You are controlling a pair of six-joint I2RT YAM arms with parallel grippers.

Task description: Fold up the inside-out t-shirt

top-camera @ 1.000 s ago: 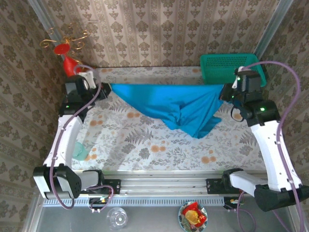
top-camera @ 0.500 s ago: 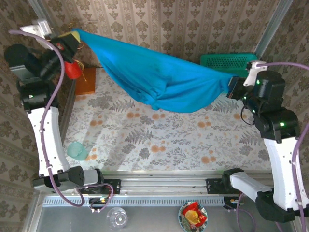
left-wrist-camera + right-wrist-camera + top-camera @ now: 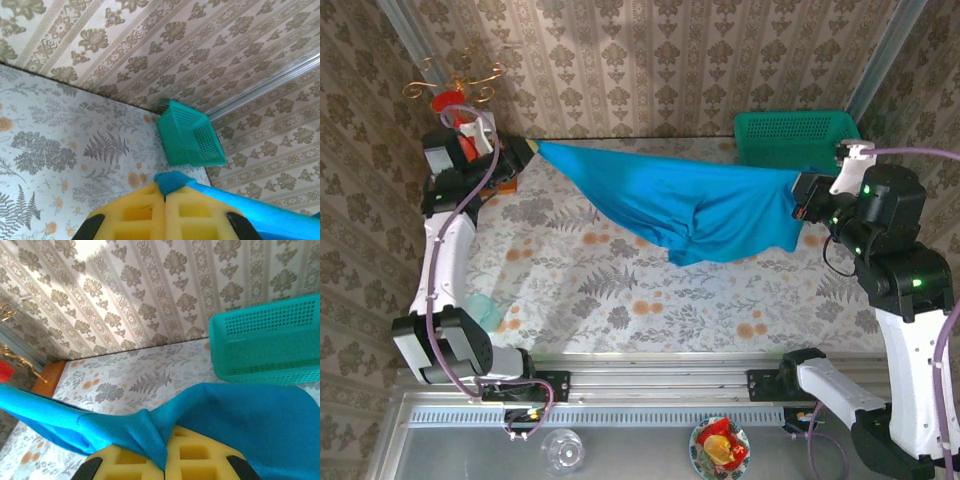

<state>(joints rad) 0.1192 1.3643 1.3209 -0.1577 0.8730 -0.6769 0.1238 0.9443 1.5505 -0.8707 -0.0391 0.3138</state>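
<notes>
1. Inside-out t-shirt (image 3: 690, 210): stretched between the two grippers across the upper middle of the top view. It sags at centre over the floral table (image 3: 620, 300); whether it touches the table cannot be told.
2. Left gripper (image 3: 164, 194): yellow pads pressed together on a corner of the shirt, at upper left of the top view.
3. Right gripper (image 3: 166, 440): pads clamped on a bunched fold of the shirt, at right, near the teal mesh basket (image 3: 790, 135).

Teal mesh basket (image 3: 790, 138) far right, floral table (image 3: 620, 300), red-and-gold ornament (image 3: 453, 97) far left, pale teal cup (image 3: 488, 314) near left edge
</notes>
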